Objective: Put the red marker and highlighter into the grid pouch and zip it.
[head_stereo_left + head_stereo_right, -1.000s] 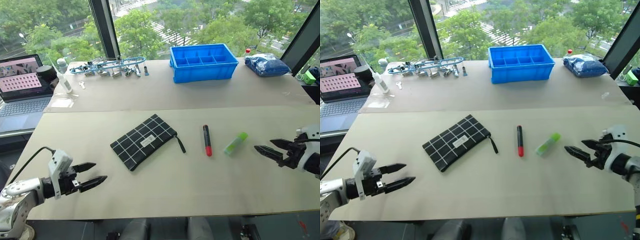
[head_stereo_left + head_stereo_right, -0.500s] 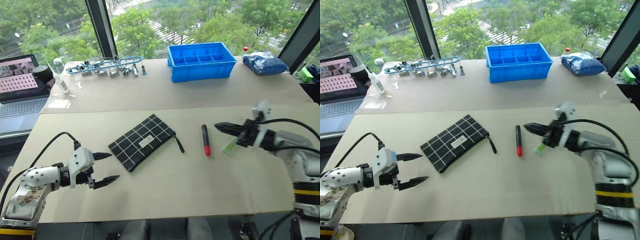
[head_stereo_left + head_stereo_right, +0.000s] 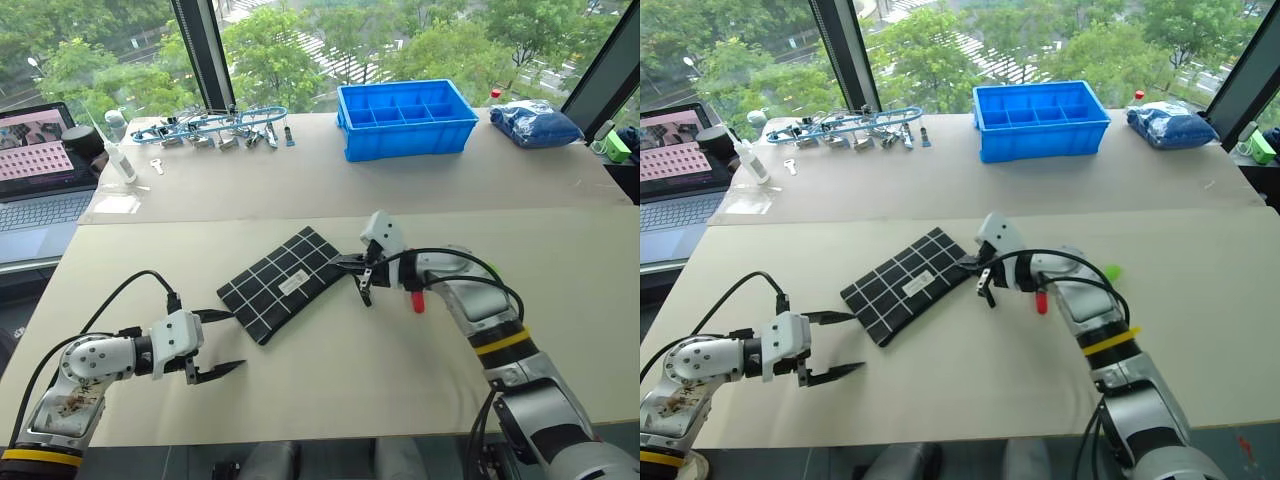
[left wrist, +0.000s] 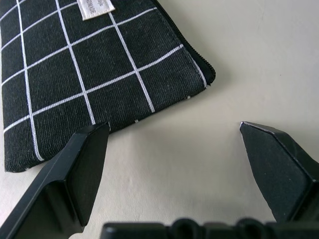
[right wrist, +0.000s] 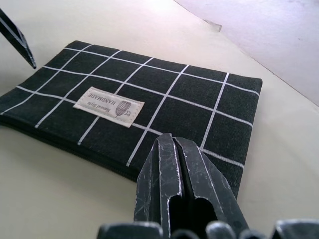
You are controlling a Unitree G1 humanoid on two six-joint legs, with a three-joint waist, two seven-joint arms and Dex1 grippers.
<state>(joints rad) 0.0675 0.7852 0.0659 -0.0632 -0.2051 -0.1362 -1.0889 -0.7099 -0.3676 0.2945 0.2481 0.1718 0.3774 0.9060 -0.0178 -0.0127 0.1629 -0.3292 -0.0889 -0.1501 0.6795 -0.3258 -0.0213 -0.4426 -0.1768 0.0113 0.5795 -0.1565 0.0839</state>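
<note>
Right wrist view: flat rectangular woven grid pouch (image 5: 149,104), stitched white label (image 5: 108,106).

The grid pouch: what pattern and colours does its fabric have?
The grid pouch is black with thin white grid lines and a small white label, clearest in the right wrist view.

Lab bench: laptop (image 3: 40,180), parts bin (image 3: 405,120)

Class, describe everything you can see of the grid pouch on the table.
The grid pouch is a flat, black, fabric-looking rectangle crossed by thin white lines, with a small white label and a black zipper strap. It lies diagonally on the pale table. The shut right pincer is at its strap end; the open left pincer is near its opposite corner.
</note>
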